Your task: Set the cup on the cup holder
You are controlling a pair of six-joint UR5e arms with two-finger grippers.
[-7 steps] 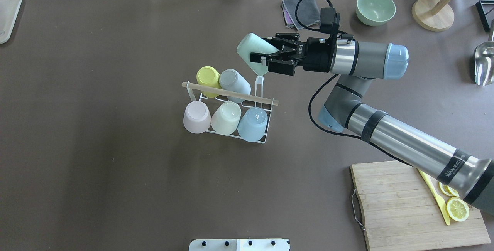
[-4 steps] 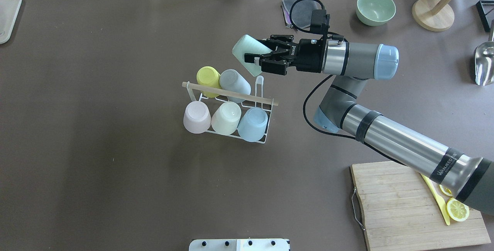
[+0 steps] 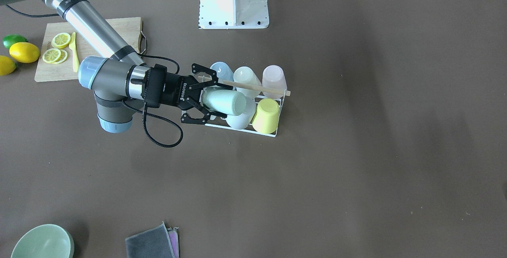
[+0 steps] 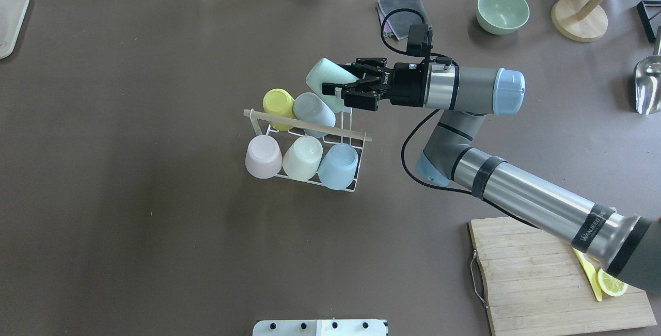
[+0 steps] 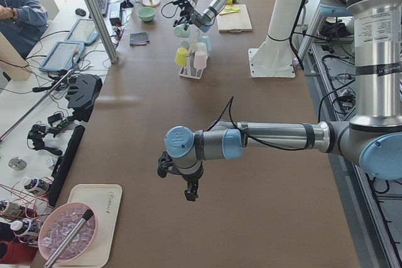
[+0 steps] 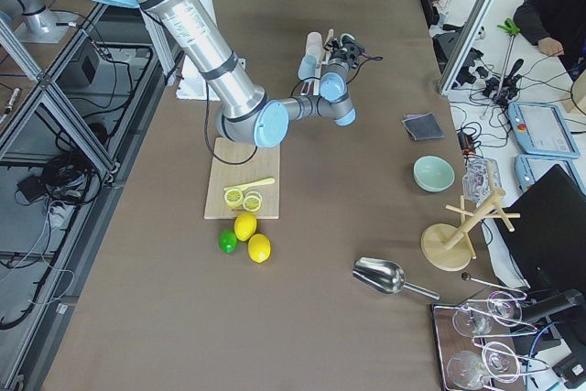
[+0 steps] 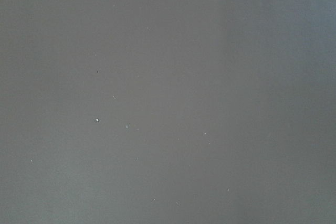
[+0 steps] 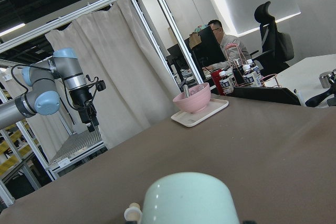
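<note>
The cup holder (image 4: 355,185) is a white wire rack with a wooden rod (image 4: 310,125) across the top, and it holds several upturned cups. It also shows in the front view (image 3: 274,132). My right gripper (image 4: 338,79) is shut on a mint-green cup (image 4: 319,74), held tilted over the rack's far right corner, beside the grey cup (image 4: 312,109). In the front view the gripper (image 3: 212,100) grips the mint cup (image 3: 229,102) from the side. My left gripper (image 5: 188,191) hangs over bare table far from the rack; I cannot tell whether it is open or shut.
A green bowl (image 4: 502,10), a folded cloth (image 4: 400,8) and a wooden stand (image 4: 578,18) lie at the far right. A metal scoop (image 4: 648,83) is at the right edge. A cutting board (image 4: 537,279) with lemon slices is at the near right. A tray (image 4: 10,21) is at the far left.
My right gripper has moved left and slightly toward the rack with the mint cup, which now overlaps the rack's far right prong. The rack and its cups have not moved.
</note>
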